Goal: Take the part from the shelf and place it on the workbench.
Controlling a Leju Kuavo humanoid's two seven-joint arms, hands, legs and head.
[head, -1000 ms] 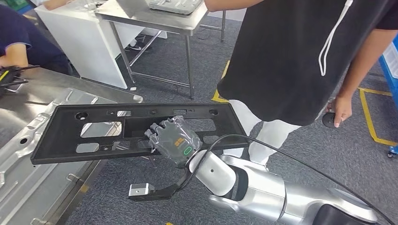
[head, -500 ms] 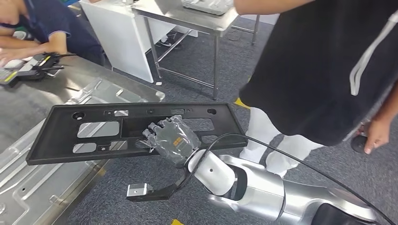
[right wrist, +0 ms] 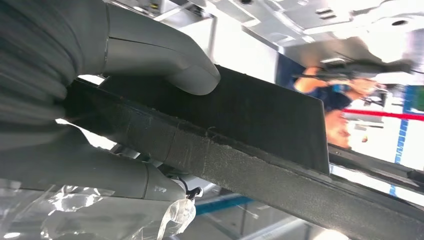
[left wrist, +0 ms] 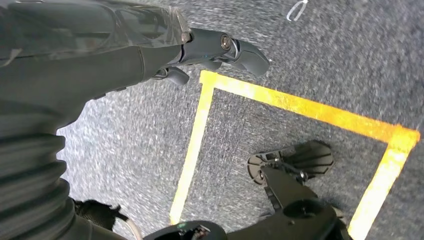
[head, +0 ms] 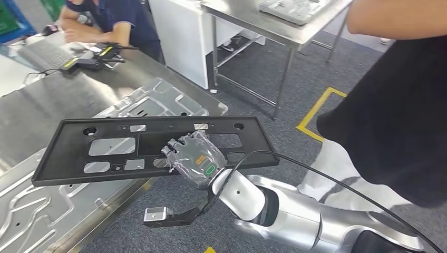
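**Right robot hand carries the black part over the desk edge**

Right robot hand [head: 194, 161], wrapped in clear plastic, grips the long black part [head: 113, 147] at the middle of its near edge. The part is a flat rectangular frame with cut-out windows and small holes, held level and reaching out toward 9 o'clock from the hand, its far end over the steel desk [head: 47, 108]. Under it lies a pressed metal panel [head: 158, 103] with ribs and holes.

The right wrist view adds the grasp itself: the grey thumb [right wrist: 165, 62] lies on one face of the part [right wrist: 260, 115] and a finger [right wrist: 125, 175] presses on the other, so the edge is pinched between them. The left wrist view shows the left robot hand [left wrist: 150, 50] hanging over grey carpet [left wrist: 325, 60] crossed by yellow tape [left wrist: 300, 107], fingers loosely apart and holding nothing.

Against the frame half a second ago the whole scene has slid: the camera has turned, while hand and part sit at the same spot in the picture. More of the desk and panel now shows, and the standing person in the black top [head: 400, 116] has shifted to 3 o'clock.

At 11 o'clock a seated person in blue [head: 113, 18] leans on the desk beside a keyboard [head: 45, 52]. At 1 o'clock stands a steel table [head: 274, 26] on grey carpet.
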